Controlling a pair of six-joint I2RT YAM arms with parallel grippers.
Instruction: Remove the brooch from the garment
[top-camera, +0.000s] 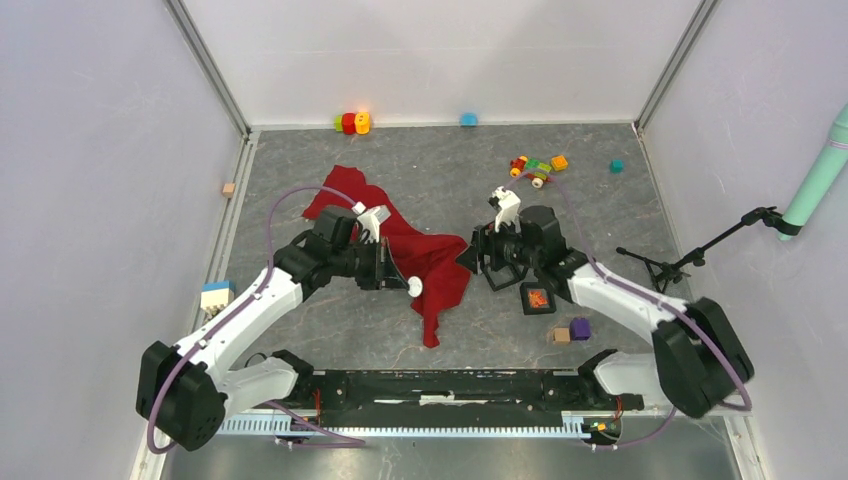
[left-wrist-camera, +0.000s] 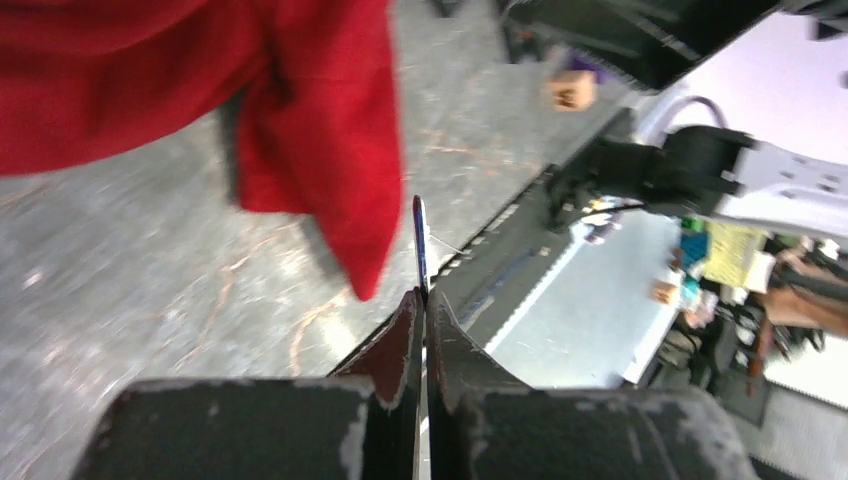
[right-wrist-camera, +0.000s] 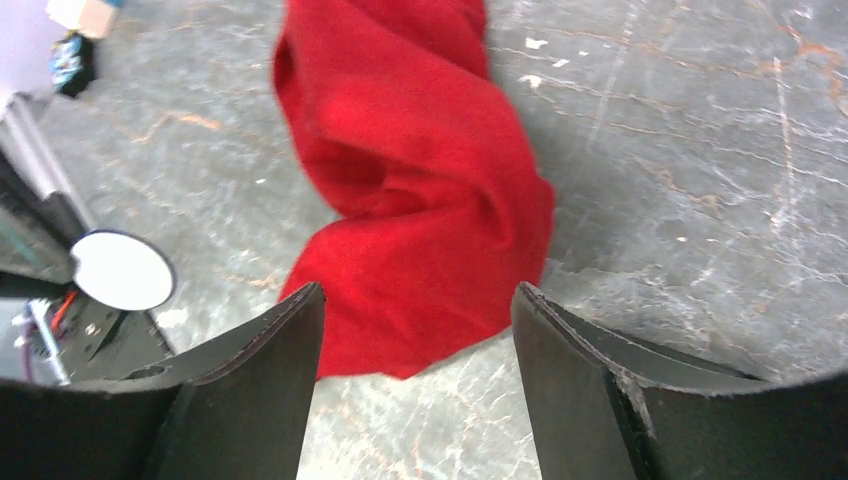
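Right fingers (right-wrist-camera: 250, 400): nearest your lens, spread wide and holding nothing; the garment's end lies on the tabletop just beyond them.
Tabletop (top-camera: 480, 150): grey and marbled; it carries the garment.
Garment (top-camera: 425, 258): deep red and crumpled, lying mid-tabletop between your two arms.
Left fingers (left-wrist-camera: 395, 350): pressed together on the brooch's edge.
Brooch (top-camera: 415, 286): white disc pinched by your left fingers, just beside the garment's near edge; the right wrist view shows it apart from the cloth.
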